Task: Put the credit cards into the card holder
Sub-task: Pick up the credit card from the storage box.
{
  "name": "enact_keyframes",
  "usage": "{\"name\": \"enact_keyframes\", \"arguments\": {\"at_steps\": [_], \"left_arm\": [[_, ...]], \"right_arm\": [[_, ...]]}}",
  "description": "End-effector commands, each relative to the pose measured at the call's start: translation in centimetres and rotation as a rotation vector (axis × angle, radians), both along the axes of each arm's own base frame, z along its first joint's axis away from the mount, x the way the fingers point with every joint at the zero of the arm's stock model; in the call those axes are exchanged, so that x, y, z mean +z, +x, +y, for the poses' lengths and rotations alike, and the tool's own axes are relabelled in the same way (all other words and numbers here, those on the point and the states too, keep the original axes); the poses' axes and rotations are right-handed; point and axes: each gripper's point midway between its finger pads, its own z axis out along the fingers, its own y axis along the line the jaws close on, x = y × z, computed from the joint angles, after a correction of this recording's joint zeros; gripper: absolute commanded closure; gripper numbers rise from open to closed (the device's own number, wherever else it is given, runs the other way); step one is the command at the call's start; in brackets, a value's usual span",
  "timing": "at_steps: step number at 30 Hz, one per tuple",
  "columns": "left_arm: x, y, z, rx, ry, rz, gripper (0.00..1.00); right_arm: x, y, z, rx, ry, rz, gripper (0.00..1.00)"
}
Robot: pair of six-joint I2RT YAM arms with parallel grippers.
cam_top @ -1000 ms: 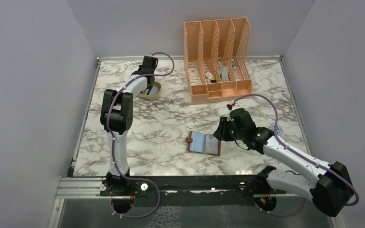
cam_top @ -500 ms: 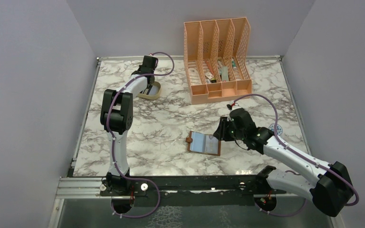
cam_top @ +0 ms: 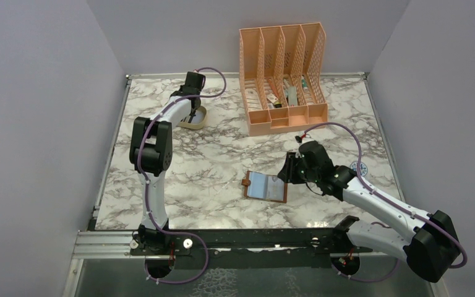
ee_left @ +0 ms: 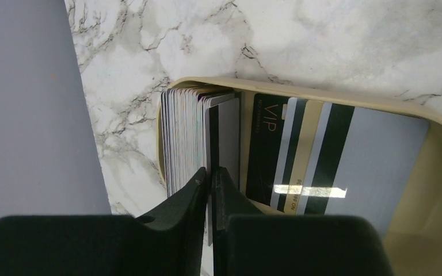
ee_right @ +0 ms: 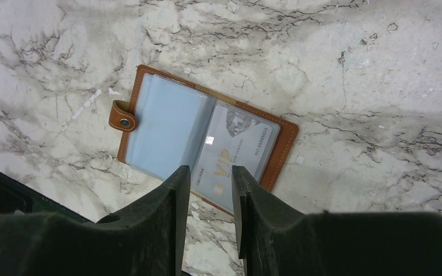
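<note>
The credit cards stand as an upright stack (ee_left: 184, 138) in a small beige oval tray (ee_left: 299, 92). A black and gold VIP card (ee_left: 299, 155) leans beside them. My left gripper (ee_left: 211, 171) is down in the tray (cam_top: 199, 120), shut on a thin grey card (ee_left: 225, 132) at the right end of the stack. The card holder (ee_right: 167, 123), a brown leather wallet, lies open on the marble at centre (cam_top: 265, 187). A pale VIP card (ee_right: 236, 146) sits in its right pocket. My right gripper (ee_right: 210, 172) is open and empty, just above the wallet's near right edge (cam_top: 282, 175).
A tall peach four-slot mesh organiser (cam_top: 282, 74) with small items stands at the back centre. Grey walls close in the left, back and right sides. A small round blue sticker (cam_top: 360, 167) lies behind my right forearm.
My left arm has shifted slightly at the tray. The right arm and the wallet have not moved.
</note>
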Motion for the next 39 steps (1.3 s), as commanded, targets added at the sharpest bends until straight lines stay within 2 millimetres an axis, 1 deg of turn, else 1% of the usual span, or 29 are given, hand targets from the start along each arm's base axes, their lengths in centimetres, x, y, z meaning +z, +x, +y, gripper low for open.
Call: {"name": "enact_keyframes", "arguments": {"at_steps": [1,4,10,12,15,19,25,26,27,28,29,31,35,39], "left_arm": [[3.5,-1.0,-1.7,-0.017,-0.097,-0.028,0.96],[3.7,-1.6,-2.9,-0.036,-0.173,-0.023,1.0],[4.8,-2.0,-3.2,-0.04,-0.204,-0.034,1.0],[5.3,-2.1,-3.6,-0.044,-0.234,-0.041,1.0],[6.3,-2.5,-4.6,-0.05,-0.309,-0.058,1.0],[7.7,-3.7,-6.9,-0.07,-0.47,-0.076,1.0],[10.2,-6.6,-10.5,-0.128,-0.743,-0.076,1.0],[10.6,-7.2,-11.2,-0.146,-0.788,-0.075,1.0],[10.5,-7.7,-11.9,-0.164,-0.832,-0.059,1.0],[11.5,-8.5,-12.7,-0.198,-0.882,-0.066,1.0],[11.8,-9.2,-13.4,-0.219,-0.928,-0.06,1.0],[12.7,-11.1,-15.4,-0.294,-1.044,-0.026,1.0],[13.5,-14.8,-18.2,-0.396,-1.241,0.05,1.0],[14.3,-18.1,-20.0,-0.455,-1.406,0.123,1.0]], "right_arm": [[1.1,0.6,0.5,-0.003,0.034,-0.046,0.67],[1.1,0.5,0.7,0.003,0.044,-0.045,0.67],[1.2,0.3,0.7,0.007,0.044,-0.041,0.67],[1.4,0.2,0.6,0.006,0.05,-0.045,0.67],[1.7,0.1,0.6,0.003,0.061,-0.044,0.67],[2.2,-0.2,0.9,0.009,0.082,-0.04,0.67],[3.0,-0.7,1.5,0.018,0.133,-0.023,0.67],[3.1,-0.8,1.6,0.017,0.143,-0.019,0.67],[3.1,-0.8,1.7,0.017,0.153,-0.016,0.67],[3.3,-1.0,1.9,0.02,0.167,-0.012,0.67],[3.4,-1.0,2.0,0.018,0.179,-0.009,0.67],[3.9,-1.1,2.3,0.017,0.206,-0.007,0.67],[5.7,-1.4,2.9,0.02,0.294,-0.031,0.68],[8.1,-1.8,3.9,0.039,0.426,-0.068,0.69]]}}
